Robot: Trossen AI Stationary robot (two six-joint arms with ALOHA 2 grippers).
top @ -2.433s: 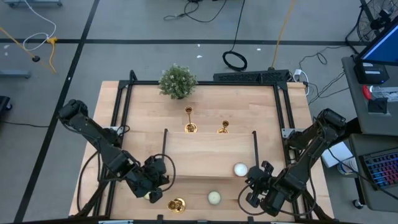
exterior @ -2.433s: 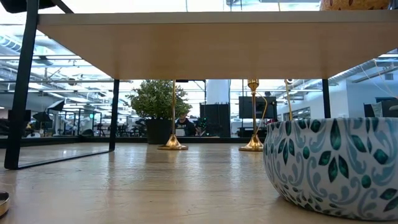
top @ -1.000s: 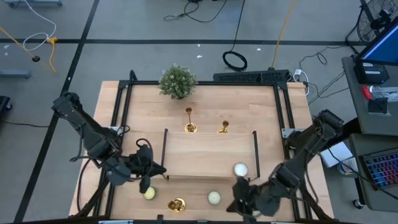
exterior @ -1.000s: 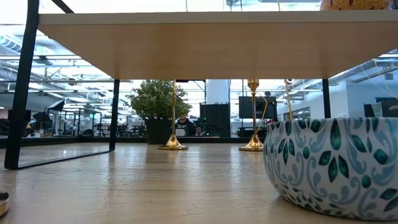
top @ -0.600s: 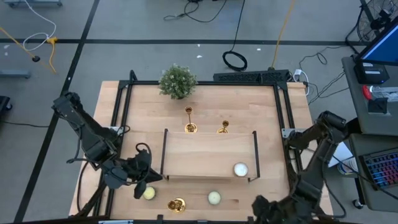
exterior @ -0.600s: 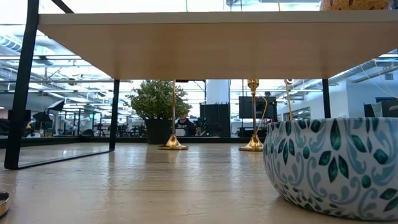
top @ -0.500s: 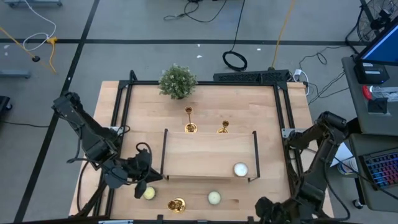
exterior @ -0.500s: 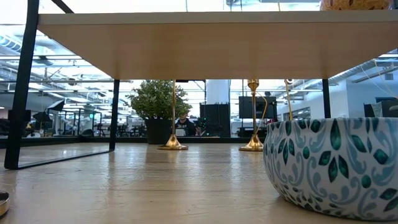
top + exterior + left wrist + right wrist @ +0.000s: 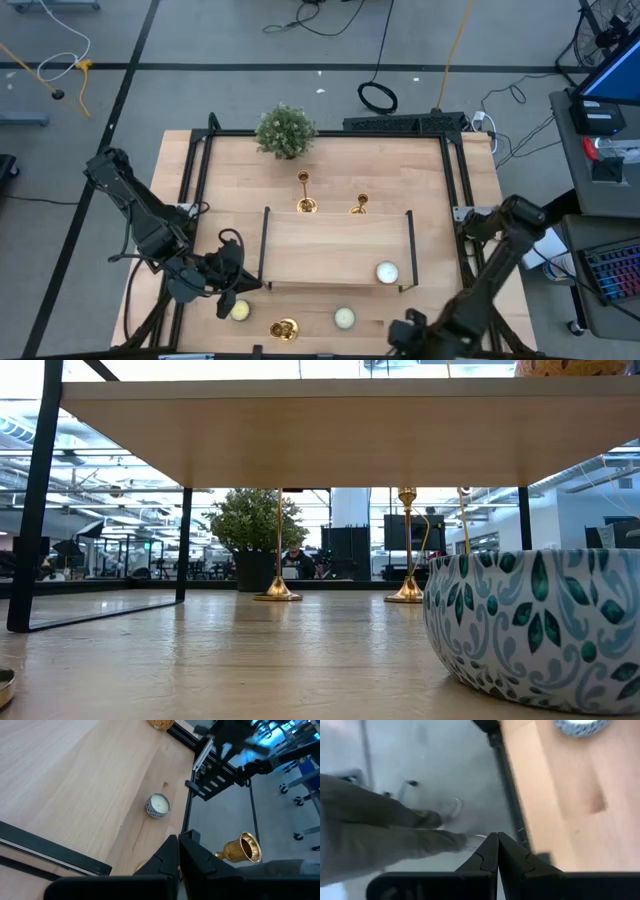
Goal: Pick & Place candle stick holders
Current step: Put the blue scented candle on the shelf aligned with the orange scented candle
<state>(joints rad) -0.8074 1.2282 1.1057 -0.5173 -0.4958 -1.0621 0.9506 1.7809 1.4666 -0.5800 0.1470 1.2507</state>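
Candlesticks first: I see one [image 9: 284, 328] at the near edge, two [image 9: 306, 205] behind the shelf [image 9: 330, 245]. Left gripper [image 9: 226, 296] closed, empty (right [image 9: 405, 330] likewise); next I open and descend onto the near one.

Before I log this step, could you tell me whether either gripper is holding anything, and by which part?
Nothing is held: the left gripper and the right gripper are both shut on nothing, and the third candle stick holder stands free.

Shelf [image 9: 335, 250] mid-table — front strip narrow
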